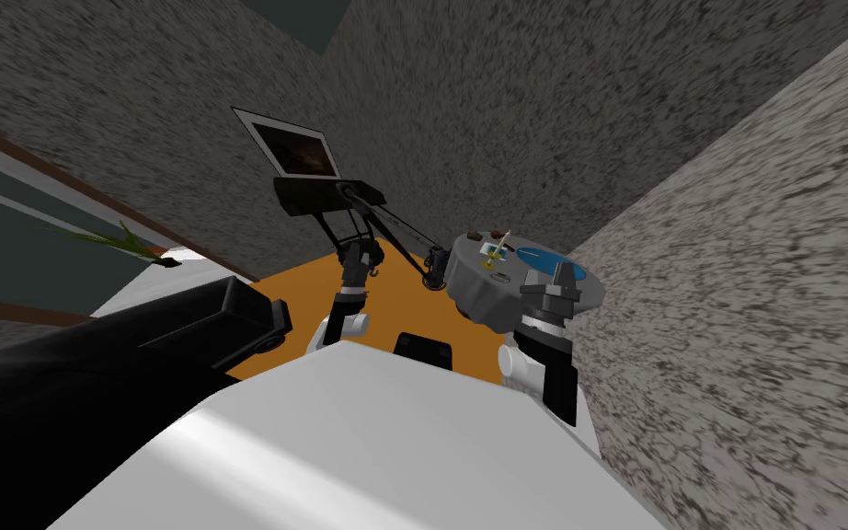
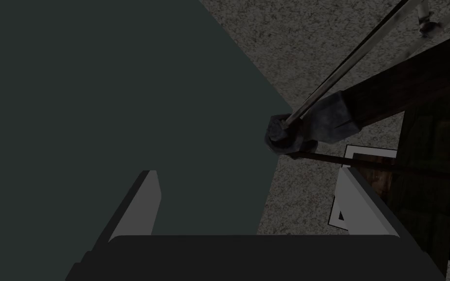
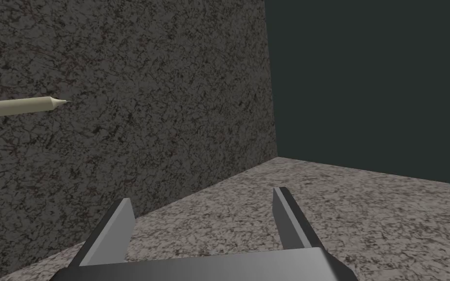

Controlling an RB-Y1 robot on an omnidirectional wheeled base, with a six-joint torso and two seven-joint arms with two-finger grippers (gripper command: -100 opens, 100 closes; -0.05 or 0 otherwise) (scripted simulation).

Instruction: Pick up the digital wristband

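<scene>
Speckled walls flank a round grey table [image 1: 482,304] of small items [image 1: 491,262]; right gripper [image 3: 202,195] hangs above, fingers apart, presumably readied for the wristband; left gripper [image 2: 248,170] likewise apart.

left pincer [image 2: 253,214] and right pincer [image 3: 202,229] both held out forward, well apart, each with fingers spread open

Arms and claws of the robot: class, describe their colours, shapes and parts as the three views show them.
The left arm and right arm have white rounded segments between dark joints. The left claw and right claw each have two thin, flat, light grey blade fingers with darker edges, rising from a dark boxy body. No cables or markings show on them.
</scene>
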